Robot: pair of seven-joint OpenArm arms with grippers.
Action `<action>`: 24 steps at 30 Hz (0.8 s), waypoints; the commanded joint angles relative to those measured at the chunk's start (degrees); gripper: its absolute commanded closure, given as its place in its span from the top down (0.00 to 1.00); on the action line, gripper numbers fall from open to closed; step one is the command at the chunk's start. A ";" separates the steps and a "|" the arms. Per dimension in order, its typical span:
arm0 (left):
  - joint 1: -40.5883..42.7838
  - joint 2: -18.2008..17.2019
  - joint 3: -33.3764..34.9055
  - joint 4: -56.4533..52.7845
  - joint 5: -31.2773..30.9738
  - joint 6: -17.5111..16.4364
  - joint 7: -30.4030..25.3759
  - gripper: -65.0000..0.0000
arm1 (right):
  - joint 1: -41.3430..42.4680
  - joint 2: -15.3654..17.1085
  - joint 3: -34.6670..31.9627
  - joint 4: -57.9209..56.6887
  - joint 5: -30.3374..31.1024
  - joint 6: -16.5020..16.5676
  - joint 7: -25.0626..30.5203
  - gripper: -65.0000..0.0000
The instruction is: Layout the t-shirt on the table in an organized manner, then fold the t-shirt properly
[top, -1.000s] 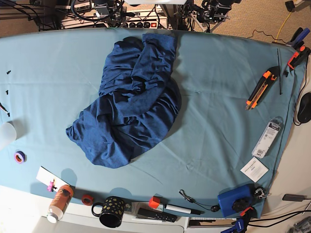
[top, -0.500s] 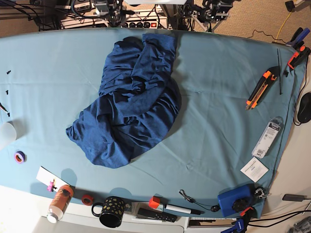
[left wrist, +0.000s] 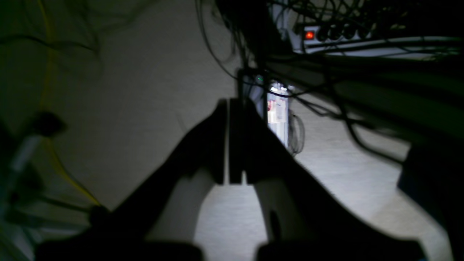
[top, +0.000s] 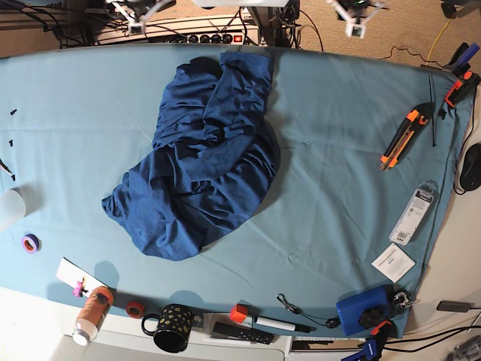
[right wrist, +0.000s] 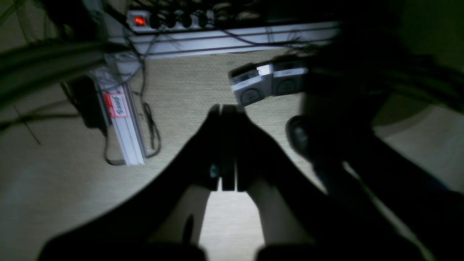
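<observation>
The dark navy t-shirt [top: 199,162] lies crumpled in a heap on the teal-covered table [top: 338,150], running from the far edge toward the near left. Neither gripper touches it. In the base view my left gripper [top: 353,19] shows as a white piece past the table's far edge at the right. My right gripper [top: 135,9] sits likewise past the far edge at the left. In the left wrist view my left gripper [left wrist: 229,103] is shut and empty, over the floor. My right gripper [right wrist: 224,108] is shut and empty too.
An orange utility knife [top: 402,137], a packaged item [top: 415,213] and a white card [top: 393,262] lie at the right. A blue box [top: 362,310], black mug [top: 174,327], bottle [top: 92,314] and tape roll [top: 30,243] line the near edge. Cables and a power strip [right wrist: 170,18] lie behind the table.
Both arms have shifted at the far edge, and white gripper parts now show at the top left and top right. The t-shirt has not moved.
</observation>
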 commanded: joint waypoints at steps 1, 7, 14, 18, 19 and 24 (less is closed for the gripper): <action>2.45 -1.73 -0.11 3.91 -0.07 -0.28 -0.83 0.00 | -2.43 1.49 0.22 3.15 0.17 -0.15 -0.07 0.00; 14.78 -11.28 -0.17 24.46 -0.04 0.70 0.22 0.00 | -15.17 6.08 0.76 19.65 0.17 -0.66 -3.82 0.00; 24.90 -16.39 -0.15 45.05 -0.04 1.40 4.74 0.00 | -26.58 6.03 9.22 39.93 0.20 -0.98 -6.75 0.00; 26.88 -16.52 -0.15 55.36 -0.07 -3.52 10.84 0.00 | -31.45 6.03 15.45 50.86 0.20 -0.98 -7.87 0.00; 26.82 -16.52 -0.15 57.66 -0.07 -5.42 11.78 0.00 | -32.22 6.03 17.07 53.51 0.20 -0.98 -7.87 0.00; 26.67 -16.52 -0.15 64.11 -0.04 -9.53 9.62 0.00 | -32.83 6.05 24.11 64.30 0.20 -0.98 -6.23 0.00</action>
